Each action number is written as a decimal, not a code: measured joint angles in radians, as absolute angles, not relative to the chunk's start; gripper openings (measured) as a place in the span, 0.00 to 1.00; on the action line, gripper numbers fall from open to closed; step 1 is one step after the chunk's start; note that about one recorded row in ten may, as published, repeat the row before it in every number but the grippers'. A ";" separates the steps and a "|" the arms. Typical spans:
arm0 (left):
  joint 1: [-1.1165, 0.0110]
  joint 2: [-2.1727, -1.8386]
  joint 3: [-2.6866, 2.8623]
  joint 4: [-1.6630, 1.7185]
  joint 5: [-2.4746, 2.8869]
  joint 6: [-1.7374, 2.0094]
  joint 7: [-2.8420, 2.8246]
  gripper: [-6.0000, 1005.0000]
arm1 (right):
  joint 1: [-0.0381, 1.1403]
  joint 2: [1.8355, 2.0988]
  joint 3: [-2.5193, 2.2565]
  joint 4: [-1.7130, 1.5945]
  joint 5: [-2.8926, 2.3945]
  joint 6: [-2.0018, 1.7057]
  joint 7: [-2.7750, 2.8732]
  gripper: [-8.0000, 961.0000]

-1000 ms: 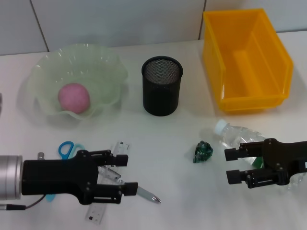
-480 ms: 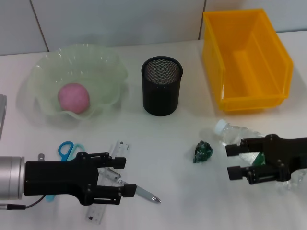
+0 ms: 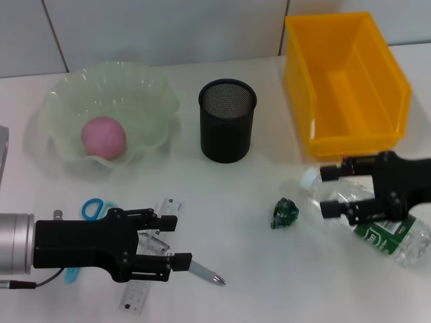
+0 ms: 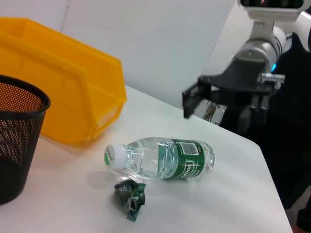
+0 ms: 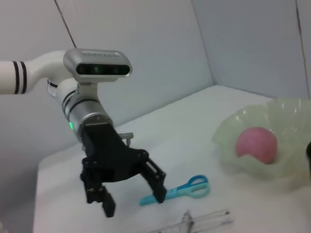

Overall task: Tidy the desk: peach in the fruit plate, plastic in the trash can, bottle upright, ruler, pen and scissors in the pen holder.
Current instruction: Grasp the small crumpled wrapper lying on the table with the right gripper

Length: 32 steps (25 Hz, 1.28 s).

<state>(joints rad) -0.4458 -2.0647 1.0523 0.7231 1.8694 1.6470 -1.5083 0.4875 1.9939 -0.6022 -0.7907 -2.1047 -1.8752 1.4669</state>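
The right gripper (image 3: 328, 190), jaws spread, hovers over the lying water bottle (image 3: 377, 225); the left gripper (image 3: 174, 241), also spread, hovers above the ruler (image 3: 145, 286).

White tabletop (image 3: 242, 222), pale tiled wall (image 3: 168, 27) behind (dark grout lines), grey object (image 3: 3, 151) at table's left edge

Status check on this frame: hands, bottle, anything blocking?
Right hand open, above the bottle, which lies on its side. Left hand open over the ruler and pen. Green plastic scrap lies beside the bottle's cap end.
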 joint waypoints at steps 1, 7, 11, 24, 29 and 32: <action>-0.446 -2.065 1.052 0.723 1.869 1.647 -1.508 0.81 | 0.499 1.996 -0.604 -0.810 -2.105 -1.873 1.473 0.79; -0.456 -2.065 1.052 0.727 1.869 1.647 -1.533 0.81 | 0.617 1.983 -0.658 -0.897 -2.137 -1.871 1.605 0.79; -0.460 -2.065 1.052 0.727 1.870 1.648 -1.539 0.81 | 0.729 1.965 -0.737 -0.936 -2.203 -1.869 1.736 0.79; -0.465 -2.065 1.042 0.727 1.859 1.642 -1.543 0.81 | 0.956 2.007 -1.077 -1.044 -2.486 -1.814 1.950 0.79; -0.466 -2.065 1.042 0.727 1.846 1.641 -1.543 0.81 | 0.997 2.063 -1.147 -1.040 -2.637 -1.780 1.948 0.79; -0.463 -2.065 1.042 0.727 1.846 1.641 -1.543 0.81 | 0.995 2.078 -1.196 -1.026 -2.666 -1.739 1.946 0.79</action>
